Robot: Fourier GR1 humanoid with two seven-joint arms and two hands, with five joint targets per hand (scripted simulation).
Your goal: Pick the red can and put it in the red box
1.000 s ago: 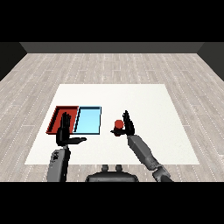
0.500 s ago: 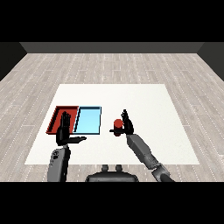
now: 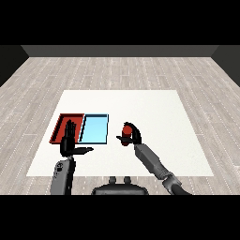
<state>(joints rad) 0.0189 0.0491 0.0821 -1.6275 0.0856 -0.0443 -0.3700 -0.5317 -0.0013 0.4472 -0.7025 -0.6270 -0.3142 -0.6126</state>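
red can (image 3: 125, 133) half hidden by right hand (image 3: 134, 136) curled round it; left hand (image 3: 70, 143) open.

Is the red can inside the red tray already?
No, the red can is in the right hand, right of the light blue tray, away from the red tray.

White table (image 3: 140, 105) on grey wood-plank floor (image 3: 117, 72) — dark wall (image 3: 120, 50) behind.
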